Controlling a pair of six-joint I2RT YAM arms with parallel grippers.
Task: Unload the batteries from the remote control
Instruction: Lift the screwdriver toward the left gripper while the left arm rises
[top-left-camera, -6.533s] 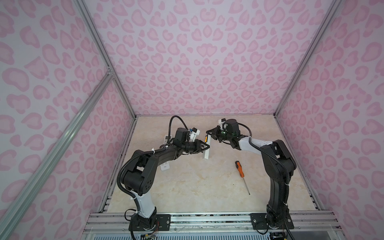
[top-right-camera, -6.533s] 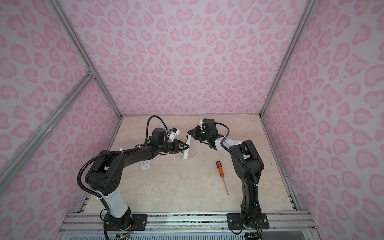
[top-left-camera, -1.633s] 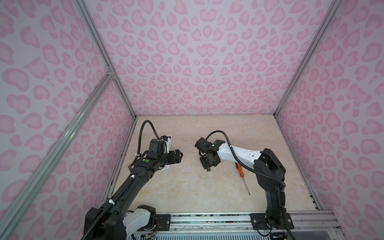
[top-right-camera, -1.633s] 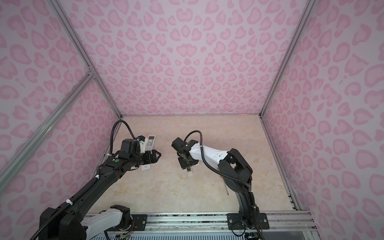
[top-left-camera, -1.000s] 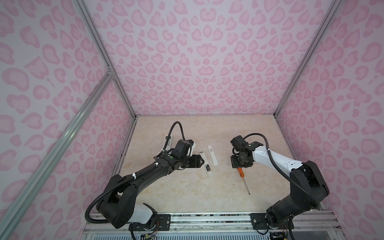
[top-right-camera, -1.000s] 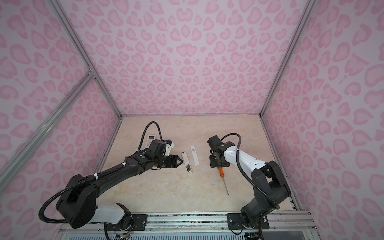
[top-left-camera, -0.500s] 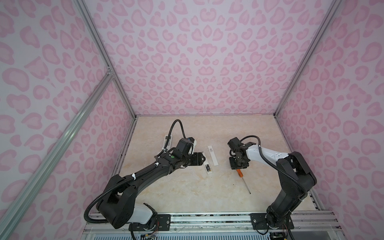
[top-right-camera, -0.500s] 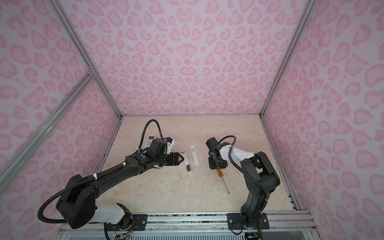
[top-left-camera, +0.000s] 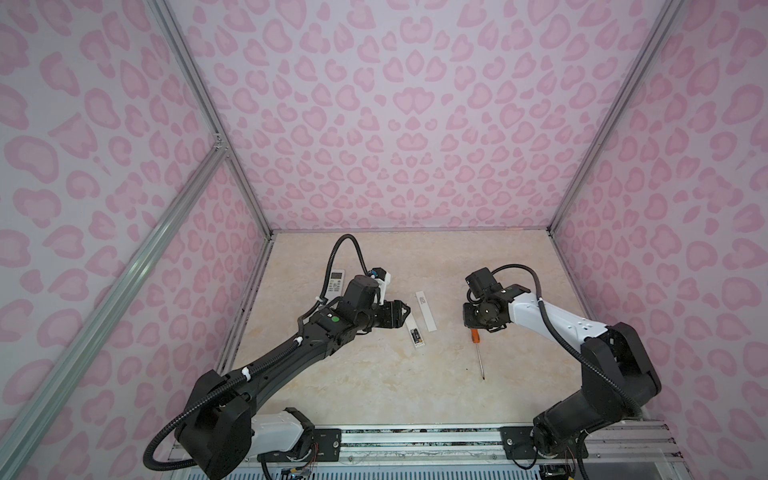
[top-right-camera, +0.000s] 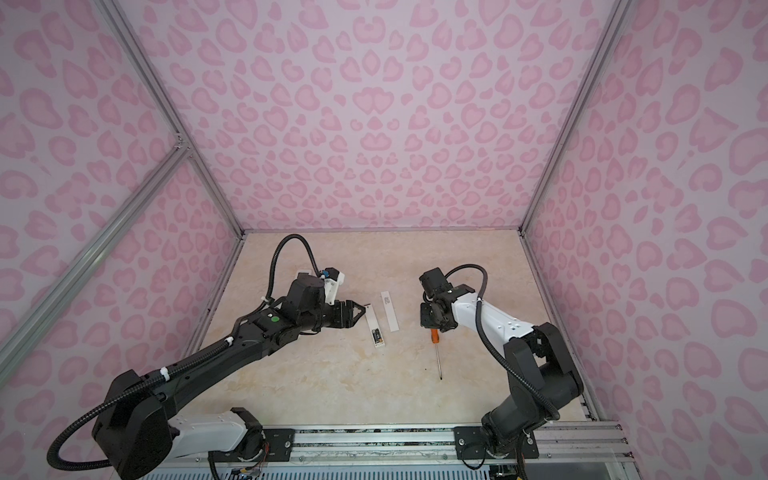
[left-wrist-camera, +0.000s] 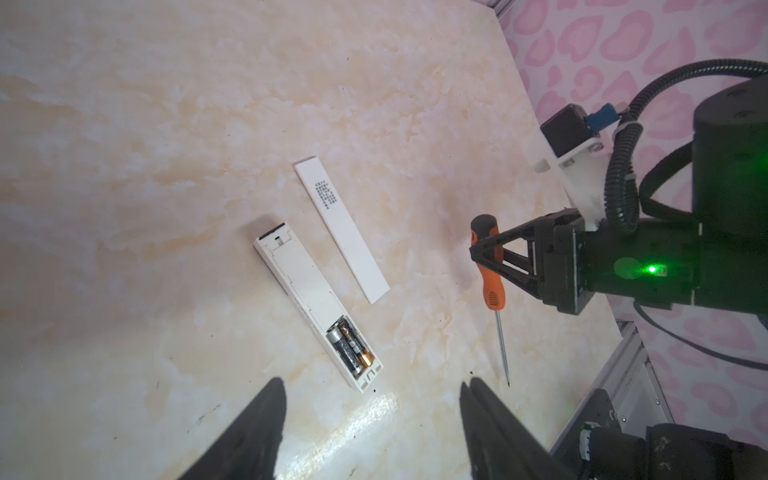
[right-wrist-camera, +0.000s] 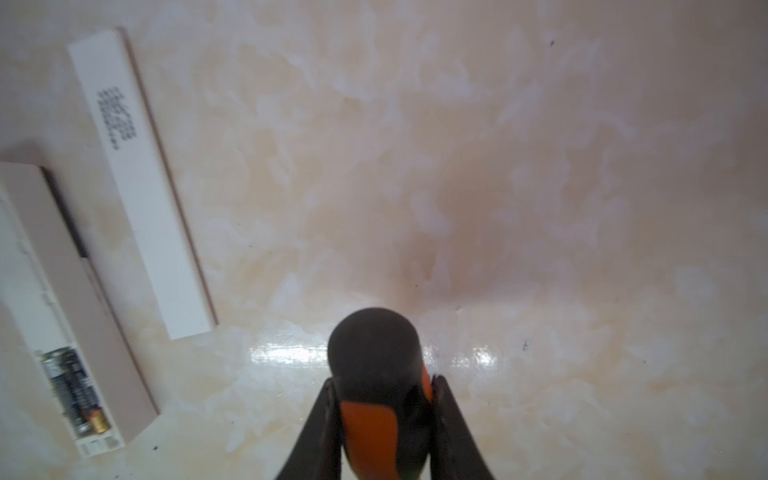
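Observation:
The slim white remote control (top-left-camera: 415, 330) (top-right-camera: 375, 326) lies face down mid-table with its back open. Two black batteries (left-wrist-camera: 349, 343) (right-wrist-camera: 75, 390), gold end showing, sit in the compartment at its near end. My left gripper (top-left-camera: 402, 311) (top-right-camera: 358, 309) (left-wrist-camera: 372, 386) hovers open just left of the remote, nothing between its fingers. My right gripper (top-left-camera: 478, 326) (top-right-camera: 434, 326) (right-wrist-camera: 382, 384) points down at the orange-handled screwdriver (top-left-camera: 476, 336) (left-wrist-camera: 490, 274). Its fingers press both sides of the handle, which is lifted off the table.
The flat white cover plate (top-left-camera: 426, 311) (left-wrist-camera: 340, 224) lies just right of the remote. Another white remote (top-left-camera: 336, 282) lies at the back left, behind the left arm. The screwdriver's thin shaft (top-left-camera: 481, 361) points toward the front. Pink walls enclose three sides.
The right gripper's jaws have closed onto the screwdriver handle while staying above it. The left arm has hardly moved and stays open.

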